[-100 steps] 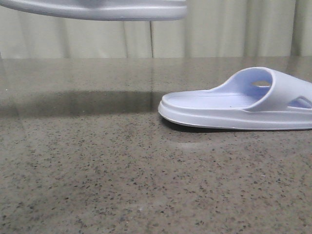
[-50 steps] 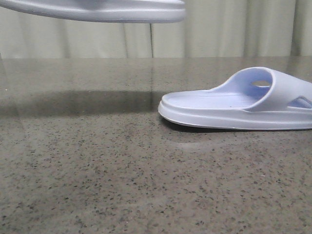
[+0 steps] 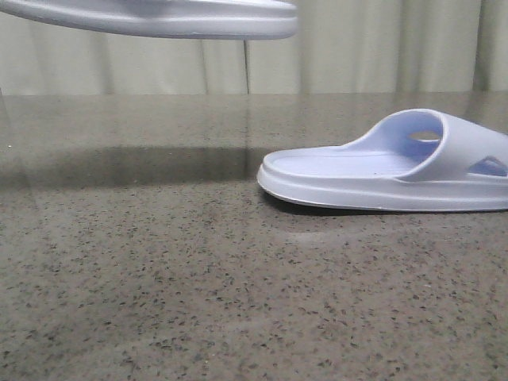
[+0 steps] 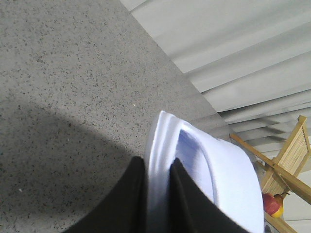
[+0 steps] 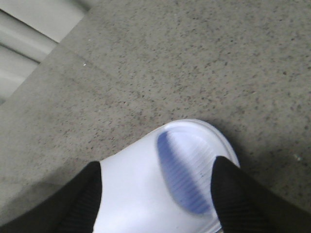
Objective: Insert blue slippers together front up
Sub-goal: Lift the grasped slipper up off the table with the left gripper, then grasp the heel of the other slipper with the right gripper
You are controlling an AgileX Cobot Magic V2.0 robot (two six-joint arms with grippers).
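One blue slipper (image 3: 159, 17) hangs high at the upper left of the front view, sole side down and nearly level. My left gripper (image 4: 158, 162) is shut on this slipper (image 4: 228, 179), its black fingers (image 4: 131, 199) pinching the thick sole rim. The other blue slipper (image 3: 381, 171) lies flat on the stone table (image 3: 198, 278) at the right, strap toward the right edge. My right gripper (image 5: 158, 167) is open. Its fingers (image 5: 233, 194) straddle the strap and ribbed footbed of that slipper (image 5: 146, 194). Neither gripper shows in the front view.
A pale curtain (image 3: 357, 48) hangs behind the table's far edge. In the left wrist view a wooden rack (image 4: 291, 155) and a red and yellow fruit (image 4: 272, 204) stand beyond the table.
The lifted slipper has drifted slightly to the left in the front view. The slipper on the table has barely moved.
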